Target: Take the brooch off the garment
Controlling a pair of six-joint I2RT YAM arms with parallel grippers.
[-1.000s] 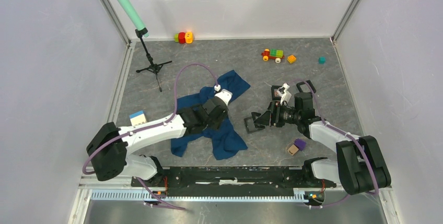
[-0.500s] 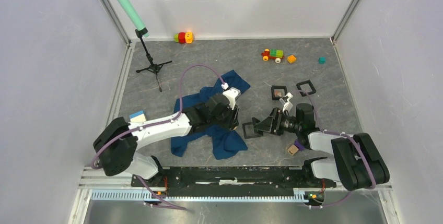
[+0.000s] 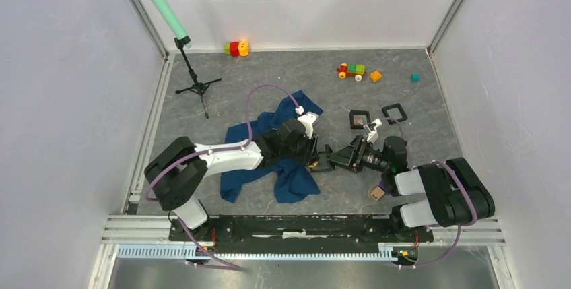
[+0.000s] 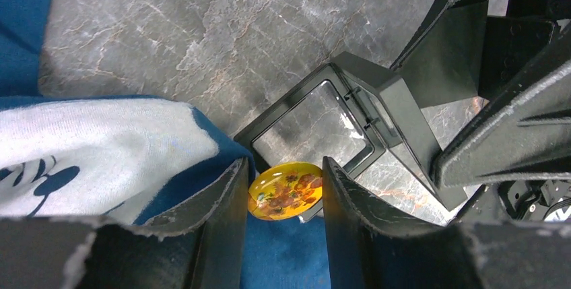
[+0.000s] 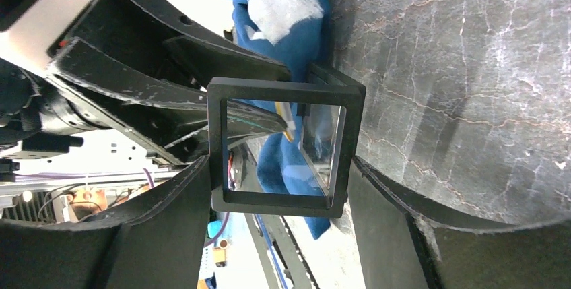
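Judging by its glossy domed face, the brooch (image 4: 286, 190) is a small, hard, light oval, yellow with a flower picture, and probably slippery on top. The rim is the place to take it, across the narrow way. The left gripper (image 4: 284, 171) does just that, its jaws drawn in narrow with a pad against each side of the oval. The brooch sits at the garment (image 3: 296, 182) hem, over blue cloth, just off the white mouse print (image 4: 87, 134). Whether its pin is out of the cloth cannot be told, as the back is hidden. The garment is soft and loose, so I would expect it to lift with the brooch if the pin is caught.

Just beside the garment's edge, touching or nearly touching the brooch, stands a hinged black case (image 5: 217, 141) with clear film windows. It is open and shows nothing inside. The right gripper (image 5: 281, 168) clamps it, jaws set wide across the square frame, with one corner down on the grey marbled surface (image 4: 202, 33). Two more black frames (image 3: 359, 118) (image 3: 394, 112) lie farther from the garment, beyond the case. The nearer one holds something small and reddish, too small to name.
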